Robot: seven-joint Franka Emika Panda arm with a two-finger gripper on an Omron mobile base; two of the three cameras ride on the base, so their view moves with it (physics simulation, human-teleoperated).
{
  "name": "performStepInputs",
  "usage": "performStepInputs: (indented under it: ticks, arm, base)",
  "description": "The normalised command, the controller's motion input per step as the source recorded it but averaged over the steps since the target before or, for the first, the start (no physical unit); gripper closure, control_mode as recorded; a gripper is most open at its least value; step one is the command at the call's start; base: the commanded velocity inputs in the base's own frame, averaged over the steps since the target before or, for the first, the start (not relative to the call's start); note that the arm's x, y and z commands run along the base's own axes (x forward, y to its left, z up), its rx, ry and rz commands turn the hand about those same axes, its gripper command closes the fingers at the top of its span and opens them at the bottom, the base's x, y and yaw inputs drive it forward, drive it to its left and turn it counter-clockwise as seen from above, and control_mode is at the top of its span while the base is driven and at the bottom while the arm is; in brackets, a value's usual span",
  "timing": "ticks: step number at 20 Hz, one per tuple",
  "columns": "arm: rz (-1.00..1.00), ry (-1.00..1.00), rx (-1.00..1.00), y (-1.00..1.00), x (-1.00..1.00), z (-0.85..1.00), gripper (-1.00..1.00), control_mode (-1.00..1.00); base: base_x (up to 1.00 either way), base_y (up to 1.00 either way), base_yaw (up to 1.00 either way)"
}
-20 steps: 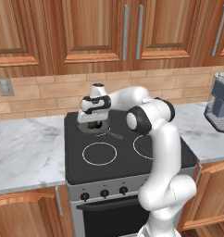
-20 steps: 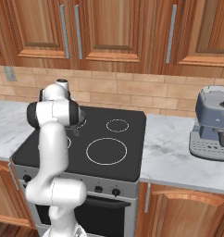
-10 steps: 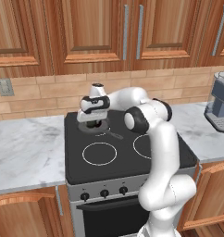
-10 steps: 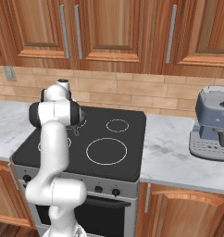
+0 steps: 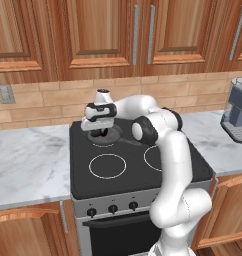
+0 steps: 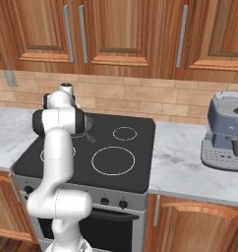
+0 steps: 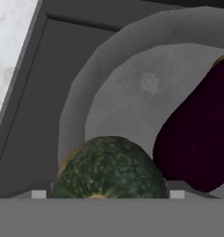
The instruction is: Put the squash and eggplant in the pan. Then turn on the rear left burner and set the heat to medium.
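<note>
My gripper [image 5: 98, 130] hangs over the dark grey pan [image 5: 114, 131] at the back left of the cooktop. Its jaws stand wide, one on each side of the round dark green squash [image 7: 109, 166], which sits low in the hand view just above the pan's floor [image 7: 132, 106]. The glossy dark purple eggplant [image 7: 197, 139] lies in the pan beside the squash. A white arc of the rear left burner [image 5: 100, 144] peeks out from under the pan. The pan's thin handle [image 6: 89, 138] points toward the middle of the cooktop.
The black cooktop [image 5: 123, 175] carries more white burner rings, with a row of knobs [image 5: 113, 209] on the front panel. Marble counter lies on both sides. A coffee machine [image 6: 226, 130] stands on the right counter. A brick wall and wooden cabinets close the back.
The hand has risen very slightly over the pan; the squash stays between the jaws and the eggplant has shifted slightly.
</note>
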Motion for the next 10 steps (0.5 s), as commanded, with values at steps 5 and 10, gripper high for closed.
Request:
performStepInputs:
  ticks: [5,10]
  arm:
    - [0.00,0.00,0.00,0.03,0.00,-0.06,1.00,-1.00]
    - [0.00,0.00,0.00,0.00,0.00,0.00,-1.00,-1.00]
  base:
    - [0.00,0.00,0.00]
    - [0.00,0.00,0.00]
